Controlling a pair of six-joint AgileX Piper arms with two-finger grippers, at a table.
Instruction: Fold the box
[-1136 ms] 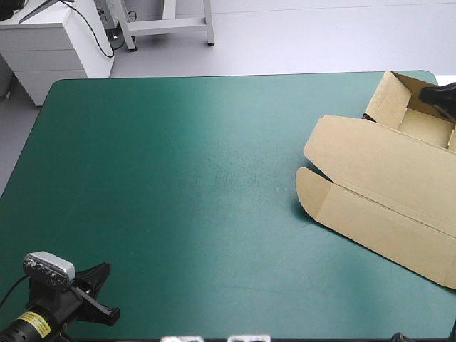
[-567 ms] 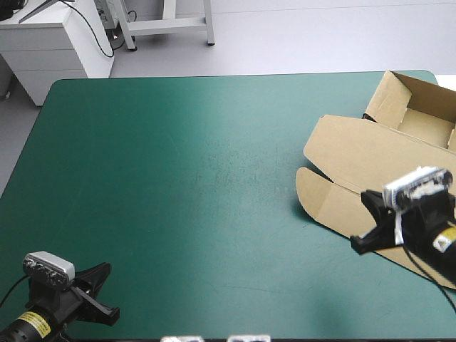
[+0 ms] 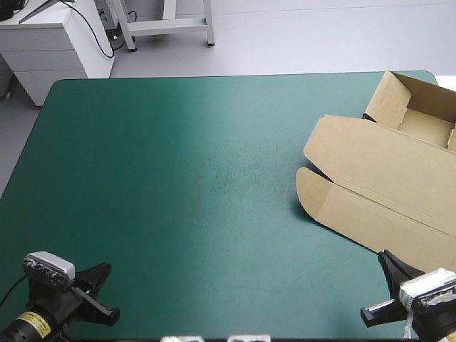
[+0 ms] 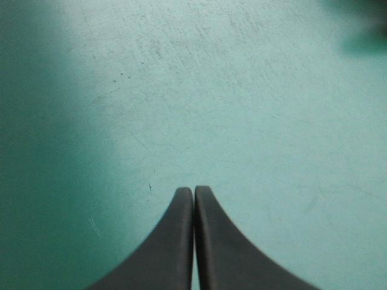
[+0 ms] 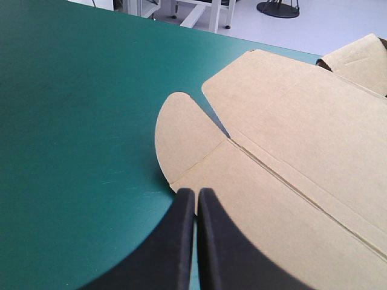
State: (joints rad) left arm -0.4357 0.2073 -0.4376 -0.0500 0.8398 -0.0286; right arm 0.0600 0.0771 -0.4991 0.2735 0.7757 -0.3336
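The box (image 3: 385,178) lay at about 3 o'clock on the teal-green cover (image 3: 178,185). Its tray, with the walls raised, sat toward 2 o'clock by the far right corner. The lid lay flat from there toward 4 o'clock, with a rounded flap on its inner side. My right gripper (image 3: 385,288) sat at 5 o'clock, just beside the lid's near edge. Through its wrist camera I saw both black fingers pressed together into one point with nothing between them, aimed at the crease where the rounded flap joins the lid. I could not tell whether they touched the board. My left gripper (image 3: 100,293) sat at 7 o'clock, well apart from the box, its fingers likewise closed on nothing over bare cover.
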